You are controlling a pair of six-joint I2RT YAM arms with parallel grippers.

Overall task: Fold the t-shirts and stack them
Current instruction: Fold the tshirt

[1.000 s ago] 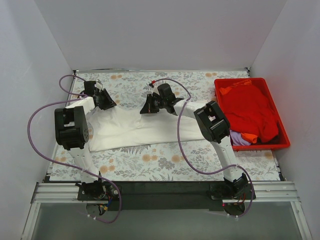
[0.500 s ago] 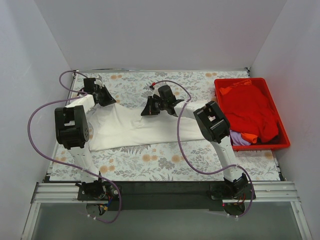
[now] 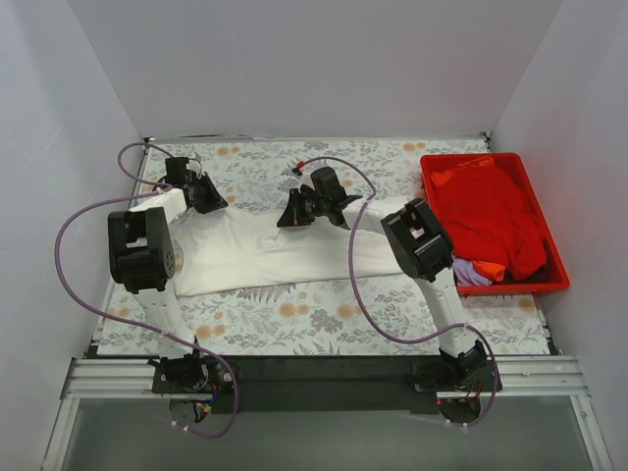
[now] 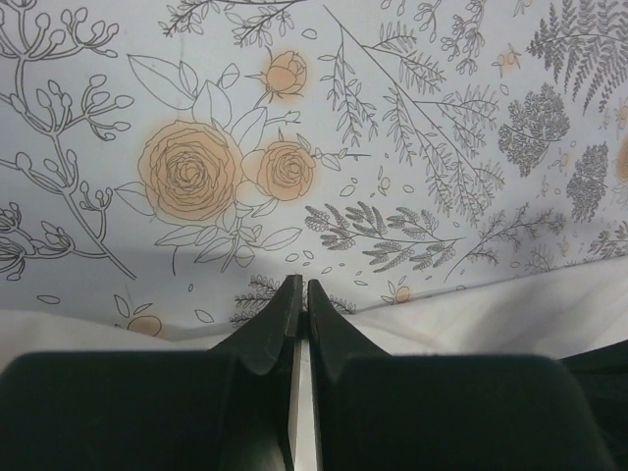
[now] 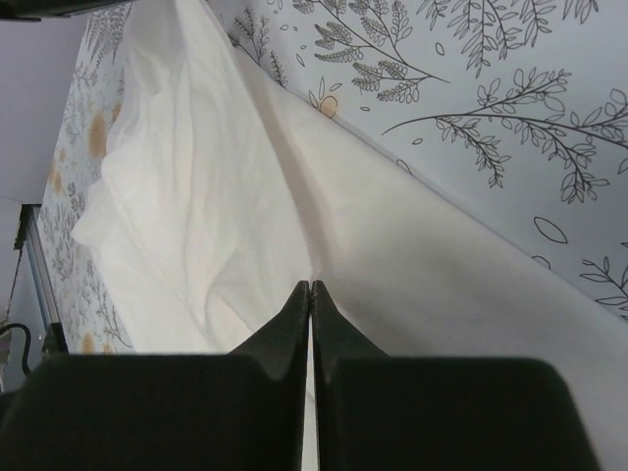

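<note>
Barely shifted since a second ago, my left tool and right tool each pinch tight on the white t-shirt.

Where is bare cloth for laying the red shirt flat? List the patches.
Free: far strip of tablecloth behind the white t-shirt; near strip between it and the arm bases. Crowded: centre, and the red tray at right.

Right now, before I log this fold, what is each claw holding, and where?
Both pinch the white t-shirt along its far edge: the left claw at the left end, the right claw nearer the middle.
</note>
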